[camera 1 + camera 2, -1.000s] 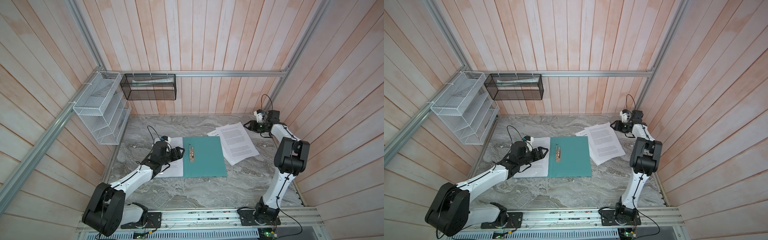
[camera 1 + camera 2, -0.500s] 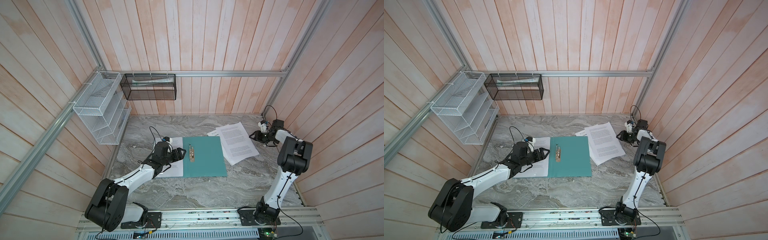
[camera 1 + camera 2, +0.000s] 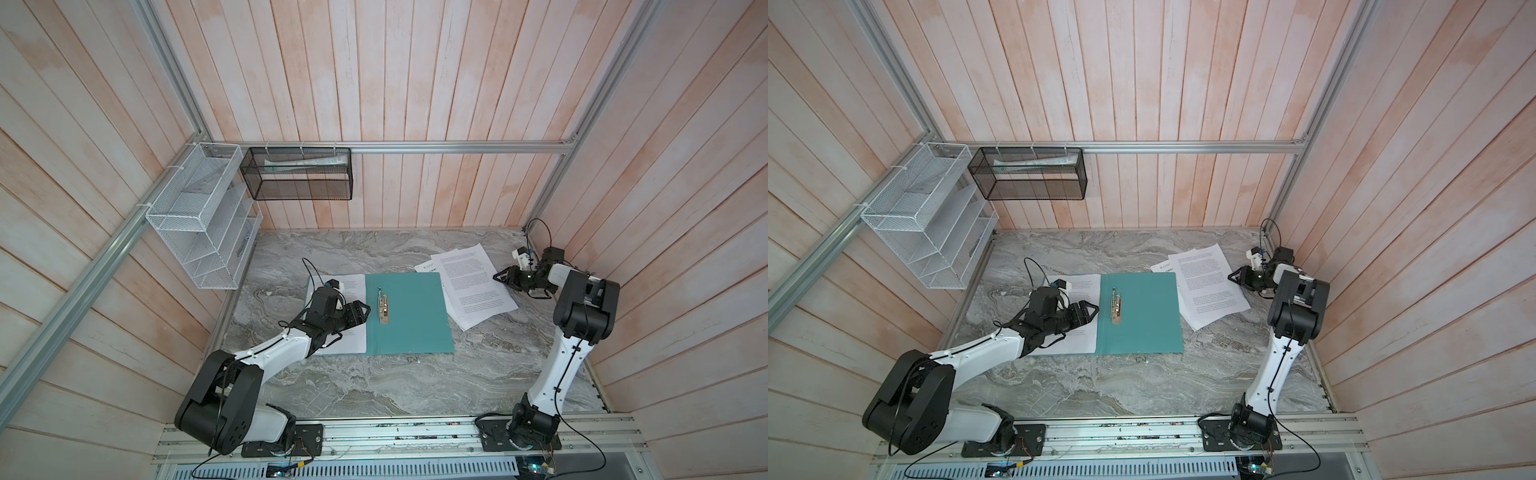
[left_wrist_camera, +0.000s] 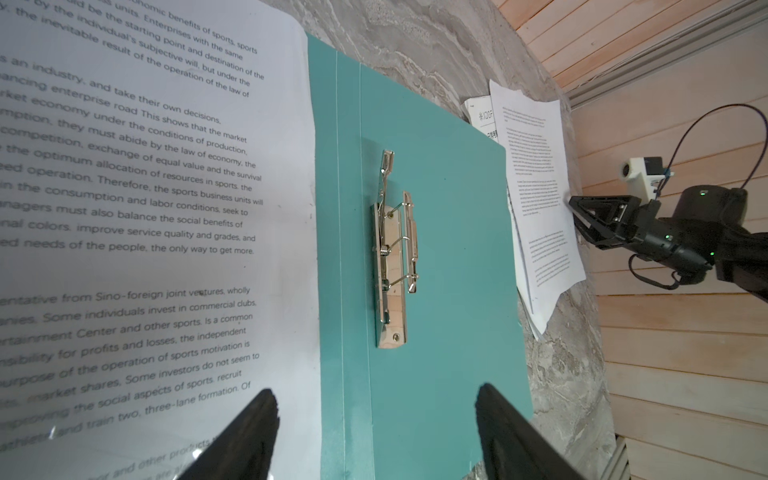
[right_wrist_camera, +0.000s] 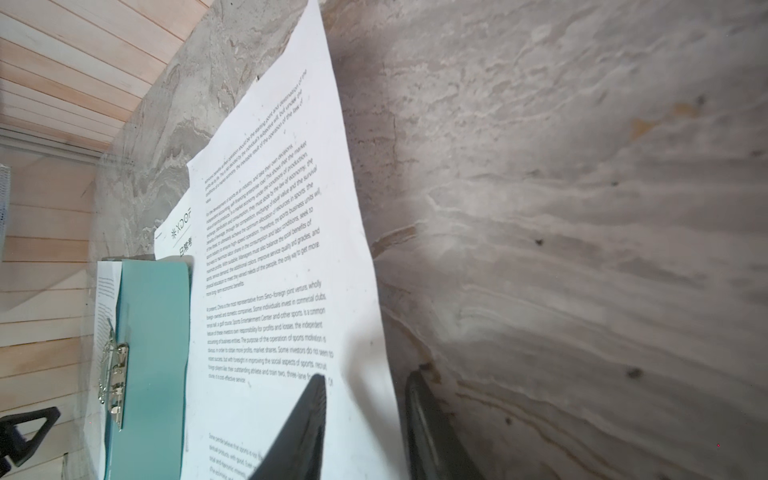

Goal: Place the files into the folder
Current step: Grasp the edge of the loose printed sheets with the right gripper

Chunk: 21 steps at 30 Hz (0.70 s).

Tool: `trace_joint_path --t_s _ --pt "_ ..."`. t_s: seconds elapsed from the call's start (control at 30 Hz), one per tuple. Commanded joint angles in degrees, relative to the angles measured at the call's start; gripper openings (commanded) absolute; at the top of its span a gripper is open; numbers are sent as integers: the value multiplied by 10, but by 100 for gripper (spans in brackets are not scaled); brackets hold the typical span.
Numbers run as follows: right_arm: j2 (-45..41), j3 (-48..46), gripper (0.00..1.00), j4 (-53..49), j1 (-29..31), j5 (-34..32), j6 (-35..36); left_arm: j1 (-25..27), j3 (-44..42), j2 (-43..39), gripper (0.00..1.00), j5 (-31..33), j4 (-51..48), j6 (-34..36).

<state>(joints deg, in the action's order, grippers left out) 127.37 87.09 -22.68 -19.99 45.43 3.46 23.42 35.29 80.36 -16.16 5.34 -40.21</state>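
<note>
Files [image 3: 1208, 286] lie in two places on the desk [image 3: 374, 386]: a left sheet [image 3: 352, 284] on the left cover of the folder [image 3: 409, 316], and two more overlapping off its right side. Mid-desk, the folder lies flat and open, teal inside up, with its clip [image 3: 383, 307] near the middle, beside the spine. The left sheet's edge meets the spine. On the right, the top sheet [image 3: 473, 286] lies skewed over a logo sheet [image 3: 426, 266], whose corner peeks out toward the back wall; both sit right against the folder's right edge.

Low over the left sheet and the folder's spine hangs the left tool [image 4: 374, 395], jaws spread wide and gripping nothing. At the top sheet's outer edge is the right tool [image 5: 365, 378], with one finger over the paper and the other on the desk side. A narrow gap separates them; the paper's edge lies in it, not clamped.
</note>
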Motion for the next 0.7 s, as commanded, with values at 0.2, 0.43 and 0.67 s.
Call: trace_joint_path --t_s 0.2,0.43,0.67 --pt "12 10 2 8 -9 18 -28 2 8 10 76 -4 -4 -6" --pt "-43 -21 0 53 -11 15 -77 2 10 22 74 -12 1 -6" --pt "-87 -46 0 98 -11 43 -157 2 9 22 73 -12 5 -5"
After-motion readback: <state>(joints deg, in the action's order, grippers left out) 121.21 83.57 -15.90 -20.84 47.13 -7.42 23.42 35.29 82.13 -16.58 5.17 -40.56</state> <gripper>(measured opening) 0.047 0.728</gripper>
